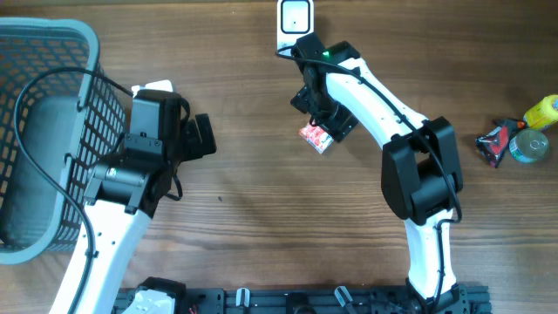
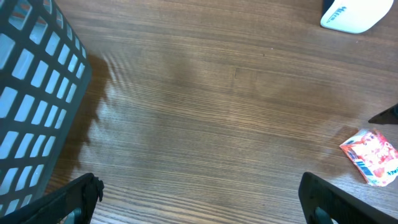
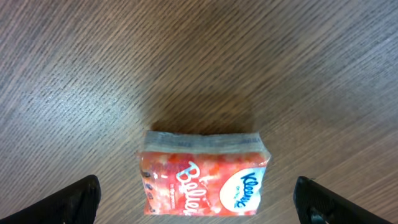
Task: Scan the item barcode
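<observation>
**Both tools wide, tissue pack under my right one**

My right tool point(image 3: 199, 200) hangs with its fingers point(image 3: 78, 200) spread fully apart, gripping nothing. Directly below it the tissue pack point(image 3: 202, 177) lies flat on the wooden surface point(image 3: 298, 68). It is a red and white wrapped packet, printed face up, in the gap between my fingers and touching neither. My left tool point(image 2: 202, 196) is spread just as wide and is also empty, over bare wood. From its wrist camera the pack sits well off towards the right edge.

Seen from above, the pack lies near the middle of the surface. Just past my right tool, at the far edge, is the white scanner point(image 1: 295, 19). To the left, beside my left arm, stands the grey mesh basket point(image 1: 54, 28). Far to the right lie a yellow bottle point(image 1: 542, 111), a can point(image 1: 529, 146) and a dark red packet point(image 1: 495, 141), bunched together.
</observation>
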Action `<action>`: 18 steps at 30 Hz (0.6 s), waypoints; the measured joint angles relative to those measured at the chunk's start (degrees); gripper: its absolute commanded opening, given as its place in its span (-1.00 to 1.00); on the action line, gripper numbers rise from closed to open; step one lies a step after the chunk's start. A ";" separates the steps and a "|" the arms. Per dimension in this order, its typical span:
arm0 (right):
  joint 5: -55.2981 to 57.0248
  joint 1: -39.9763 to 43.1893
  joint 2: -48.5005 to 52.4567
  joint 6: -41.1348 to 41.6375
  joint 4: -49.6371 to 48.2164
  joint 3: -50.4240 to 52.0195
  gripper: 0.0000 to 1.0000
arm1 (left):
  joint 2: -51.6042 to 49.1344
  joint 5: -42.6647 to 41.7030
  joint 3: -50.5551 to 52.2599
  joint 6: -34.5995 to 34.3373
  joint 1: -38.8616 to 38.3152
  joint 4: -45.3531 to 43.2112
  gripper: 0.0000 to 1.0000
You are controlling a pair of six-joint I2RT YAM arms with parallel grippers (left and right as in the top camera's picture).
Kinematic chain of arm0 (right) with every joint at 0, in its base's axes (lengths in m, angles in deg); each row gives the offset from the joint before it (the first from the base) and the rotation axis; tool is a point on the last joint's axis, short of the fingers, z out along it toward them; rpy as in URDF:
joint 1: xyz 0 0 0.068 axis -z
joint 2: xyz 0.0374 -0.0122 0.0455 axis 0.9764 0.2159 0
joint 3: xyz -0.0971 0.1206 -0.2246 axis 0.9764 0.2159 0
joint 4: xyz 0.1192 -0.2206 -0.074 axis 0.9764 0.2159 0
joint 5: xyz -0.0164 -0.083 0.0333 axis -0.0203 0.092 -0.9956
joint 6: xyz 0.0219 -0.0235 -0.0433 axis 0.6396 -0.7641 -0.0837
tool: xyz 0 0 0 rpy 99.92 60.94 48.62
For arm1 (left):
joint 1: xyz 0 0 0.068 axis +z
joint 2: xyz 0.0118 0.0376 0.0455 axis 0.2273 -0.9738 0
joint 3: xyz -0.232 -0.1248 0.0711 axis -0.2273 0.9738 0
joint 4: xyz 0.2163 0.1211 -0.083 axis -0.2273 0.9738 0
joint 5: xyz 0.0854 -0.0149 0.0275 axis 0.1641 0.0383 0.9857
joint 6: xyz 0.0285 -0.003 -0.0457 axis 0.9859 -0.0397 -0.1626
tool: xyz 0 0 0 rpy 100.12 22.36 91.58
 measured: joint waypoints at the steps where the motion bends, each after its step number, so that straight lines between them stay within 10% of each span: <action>1: -0.02 0.00 0.00 -0.11 -0.76 0.92 1.00 | -0.20 0.02 0.00 0.00 0.00 0.00 1.00; 8: -4.35 0.02 -0.15 -0.24 -6.49 9.73 0.99 | -0.28 0.02 0.00 0.00 0.00 -0.02 1.00; 18: -6.14 0.00 -0.17 -1.46 -8.28 10.12 0.40 | -0.28 0.02 0.00 0.00 0.00 0.00 1.00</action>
